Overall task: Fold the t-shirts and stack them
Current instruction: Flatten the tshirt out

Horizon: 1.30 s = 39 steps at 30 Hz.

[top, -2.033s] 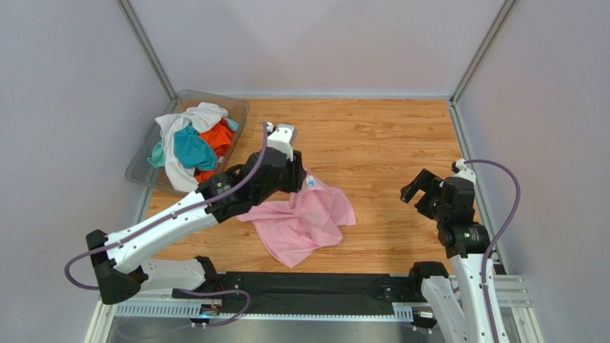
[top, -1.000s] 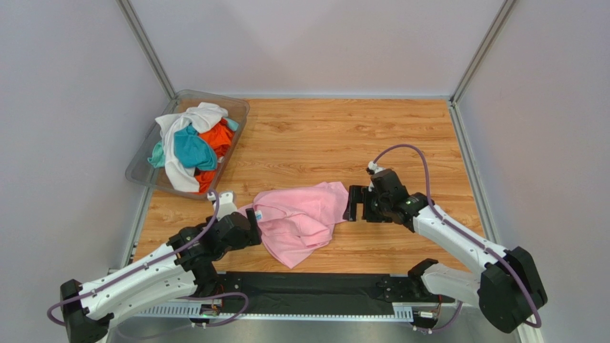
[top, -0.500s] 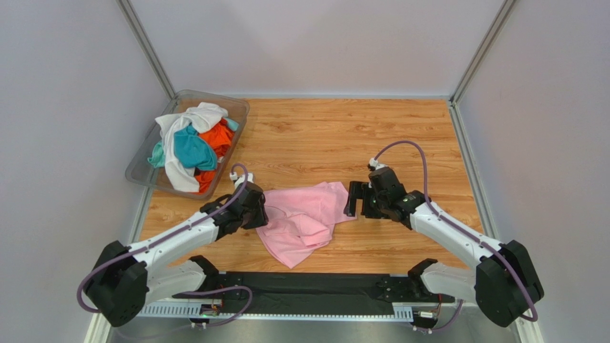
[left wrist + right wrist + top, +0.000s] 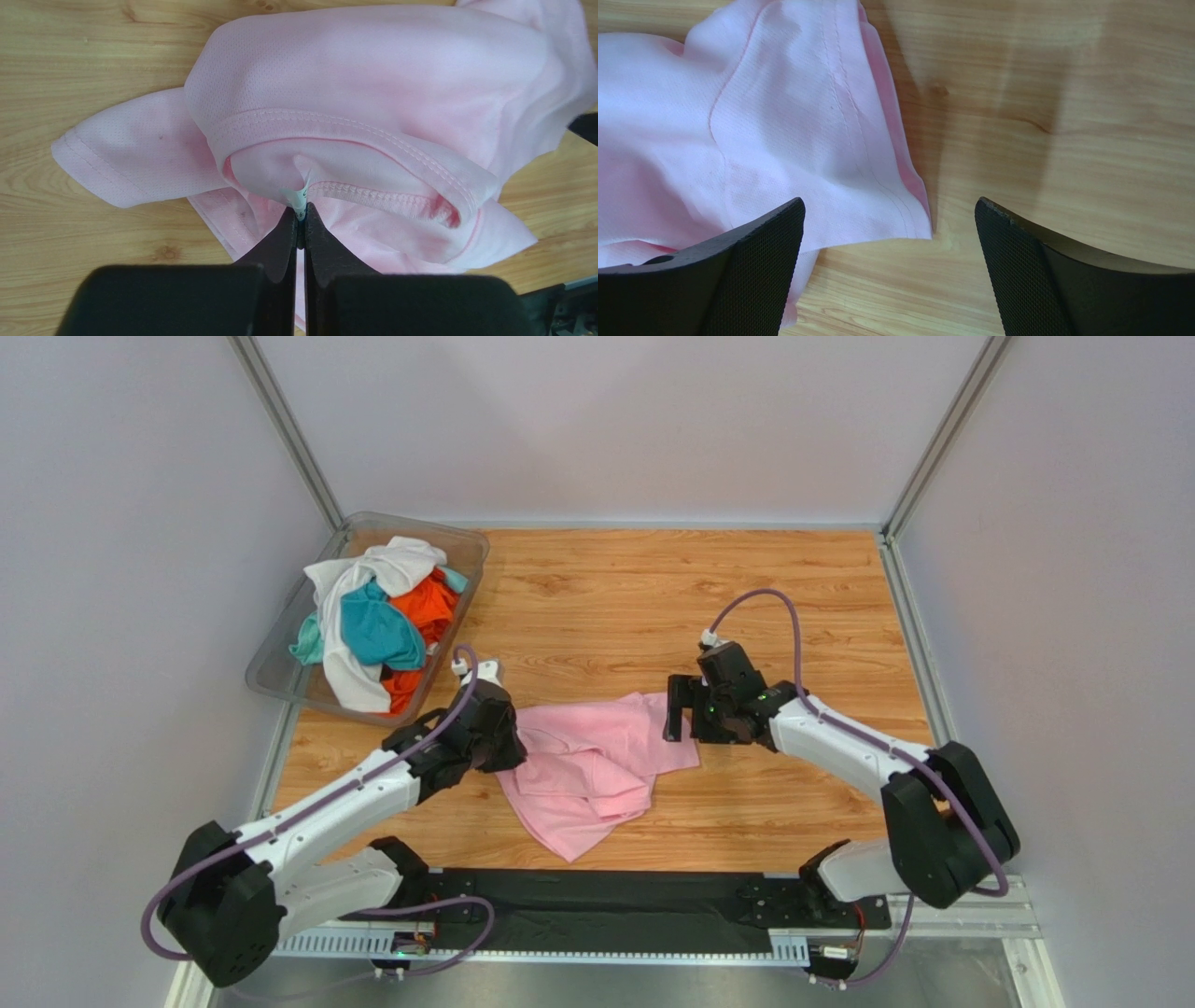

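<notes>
A light pink t-shirt (image 4: pixel 596 770) lies crumpled on the wooden table (image 4: pixel 786 602). My left gripper (image 4: pixel 502 749) is at its left edge. In the left wrist view this gripper (image 4: pixel 302 210) is shut on the white neck label inside the shirt's collar (image 4: pixel 365 192). My right gripper (image 4: pixel 683 711) hovers at the shirt's right edge. Its open jaws (image 4: pixel 889 206) straddle a hemmed corner of the pink cloth (image 4: pixel 738 140) without touching it. More t-shirts, white (image 4: pixel 379 567), teal (image 4: pixel 372 627) and orange (image 4: pixel 428 609), are heaped at the back left.
The heap of shirts fills a clear plastic bin (image 4: pixel 470 546) at the table's back left corner. Grey walls close the table in on three sides. A black rail (image 4: pixel 603 903) with the arm bases runs along the near edge.
My left gripper has closed on the pink shirt's collar label and shifted down and toward the near edge. My right gripper has moved left, up to the shirt's right corner.
</notes>
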Each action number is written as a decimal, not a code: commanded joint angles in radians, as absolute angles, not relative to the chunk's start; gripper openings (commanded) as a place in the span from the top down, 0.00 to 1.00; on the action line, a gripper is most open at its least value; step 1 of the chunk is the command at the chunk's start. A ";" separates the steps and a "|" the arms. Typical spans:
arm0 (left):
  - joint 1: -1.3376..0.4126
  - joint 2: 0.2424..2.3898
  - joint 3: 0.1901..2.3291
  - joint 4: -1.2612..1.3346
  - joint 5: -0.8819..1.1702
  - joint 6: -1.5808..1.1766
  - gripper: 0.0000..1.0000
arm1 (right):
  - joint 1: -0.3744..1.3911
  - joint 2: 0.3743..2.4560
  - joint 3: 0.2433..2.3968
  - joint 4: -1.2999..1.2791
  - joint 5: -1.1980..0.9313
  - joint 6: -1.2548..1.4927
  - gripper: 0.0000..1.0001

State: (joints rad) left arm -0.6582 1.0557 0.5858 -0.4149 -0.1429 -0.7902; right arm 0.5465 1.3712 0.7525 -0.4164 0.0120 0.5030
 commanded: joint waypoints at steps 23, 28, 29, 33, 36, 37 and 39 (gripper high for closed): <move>-0.652 0.790 0.909 -0.561 -0.201 -0.617 1.00 | 0.568 1.166 1.060 -0.596 -0.077 0.427 1.00; -0.653 0.759 1.156 -0.566 -0.154 -0.529 1.00 | 0.571 1.013 1.244 -0.696 -0.126 0.394 1.00; -0.653 0.761 1.195 -0.566 -0.118 -0.519 1.00 | 0.569 0.996 1.314 -0.701 -0.138 0.390 1.00; -0.653 0.781 1.386 -0.560 -0.016 -0.495 1.00 | 0.568 0.960 1.518 -0.753 -0.189 0.376 1.00; -0.652 0.828 1.557 -0.558 0.101 -0.479 1.00 | 0.569 0.977 1.700 -0.813 -0.216 0.361 1.00; -0.652 0.860 1.600 -0.564 0.135 -0.473 1.00 | 0.569 0.980 1.739 -0.822 -0.227 0.348 1.00; -0.652 0.891 1.721 -0.578 0.198 -0.453 1.00 | 0.569 1.000 1.817 -0.845 -0.230 0.334 1.00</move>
